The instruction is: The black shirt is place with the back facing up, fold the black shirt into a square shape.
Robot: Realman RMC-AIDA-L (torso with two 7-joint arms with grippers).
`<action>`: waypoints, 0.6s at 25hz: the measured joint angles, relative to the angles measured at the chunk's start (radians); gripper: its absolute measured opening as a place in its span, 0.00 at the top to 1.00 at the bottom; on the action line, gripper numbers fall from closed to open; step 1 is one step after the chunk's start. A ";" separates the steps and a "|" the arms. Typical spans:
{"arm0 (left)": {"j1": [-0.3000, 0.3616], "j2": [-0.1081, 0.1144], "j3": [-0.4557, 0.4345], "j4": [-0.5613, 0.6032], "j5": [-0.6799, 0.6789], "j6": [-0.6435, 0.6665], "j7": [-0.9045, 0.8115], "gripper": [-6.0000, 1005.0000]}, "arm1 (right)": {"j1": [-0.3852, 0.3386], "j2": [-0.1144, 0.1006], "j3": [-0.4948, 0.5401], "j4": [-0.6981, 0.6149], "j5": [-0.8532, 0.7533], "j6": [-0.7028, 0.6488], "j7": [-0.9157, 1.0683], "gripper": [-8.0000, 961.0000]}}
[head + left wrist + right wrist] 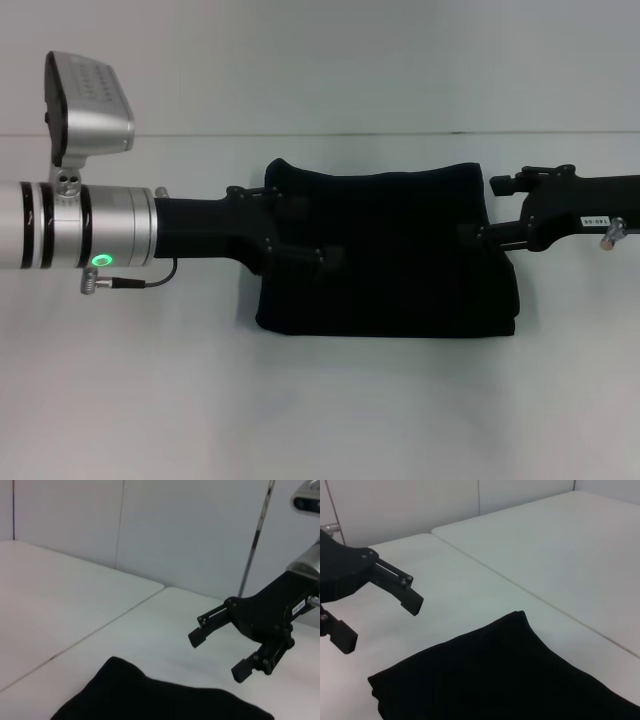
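The black shirt [400, 270] lies folded into a rough rectangle in the middle of the white table, no lettering showing. My left gripper [315, 235] hovers over its left part; in the right wrist view this gripper [379, 621] stands open with nothing between its fingers, just past the shirt [510, 680] edge. At the shirt's right edge is my right gripper [485, 210]; the left wrist view shows it [218, 655] open and empty, raised above the table beyond the shirt [150, 700].
The white table [300, 420] spreads around the shirt on all sides. A seam between two tabletops [545, 602] runs past the shirt's far side. A pale wall stands behind the table.
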 joint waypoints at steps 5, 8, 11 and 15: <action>0.001 0.000 -0.009 0.003 0.019 -0.004 -0.002 0.09 | 0.001 0.006 0.000 0.001 -0.001 0.003 -0.008 0.03; 0.001 0.001 -0.018 0.004 0.026 -0.004 -0.005 0.09 | 0.003 0.008 0.000 0.002 -0.003 0.007 -0.012 0.03; 0.002 0.002 -0.024 0.004 0.027 -0.003 -0.005 0.09 | 0.004 0.008 0.000 0.002 -0.003 0.008 -0.012 0.03; 0.002 0.003 -0.026 0.004 0.029 -0.002 -0.004 0.09 | 0.005 0.008 0.000 0.002 -0.003 0.008 -0.011 0.03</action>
